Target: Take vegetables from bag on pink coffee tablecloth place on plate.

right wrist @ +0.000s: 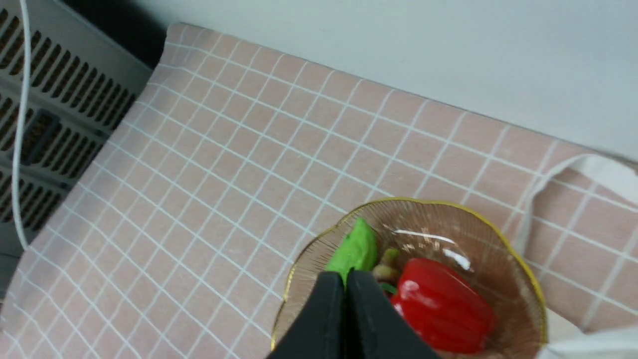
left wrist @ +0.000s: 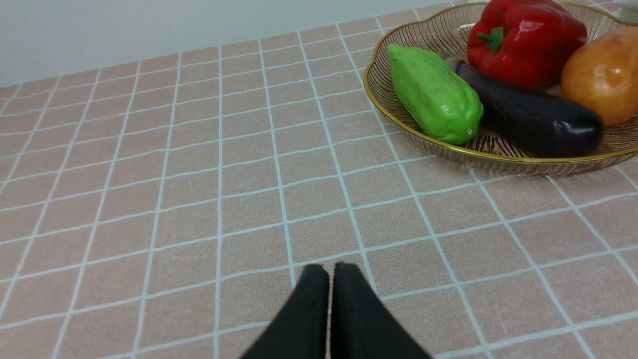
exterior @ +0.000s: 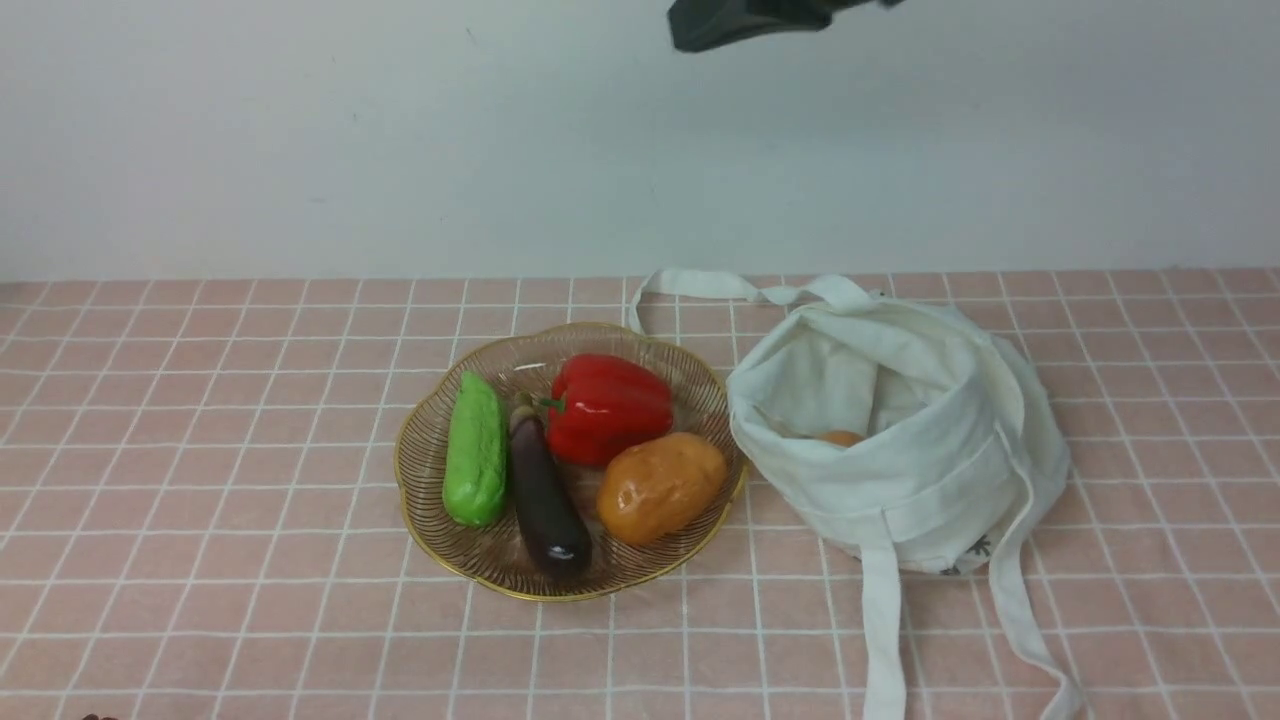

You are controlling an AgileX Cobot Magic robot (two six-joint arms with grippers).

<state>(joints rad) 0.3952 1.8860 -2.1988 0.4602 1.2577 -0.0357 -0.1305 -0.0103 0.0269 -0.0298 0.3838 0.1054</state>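
Observation:
On the pink coffee tablecloth (exterior: 200, 480) stands the gold-rimmed plate (exterior: 425, 425), holding a green vegetable (exterior: 475, 450), a dark purple eggplant (exterior: 545, 495), a red pepper (exterior: 610, 405) and an orange-brown one (exterior: 660, 485). Right of it the white bag (exterior: 930, 470) sags open, with a small orange vegetable (exterior: 840, 437) peeking inside. My right gripper (right wrist: 345, 274) is shut and empty, high above the plate; its dark tip (exterior: 745, 20) shows at the top of the front view. My left gripper (left wrist: 331, 267) is shut and empty, low over bare cloth left of the plate (left wrist: 498, 157).
The bag's long straps (exterior: 880, 640) (exterior: 700, 285) trail toward the front edge and one loops behind the plate. A pale wall (exterior: 300, 130) runs behind the table. A grey vented unit (right wrist: 45, 99) with a white cable stands beyond the cloth's left end.

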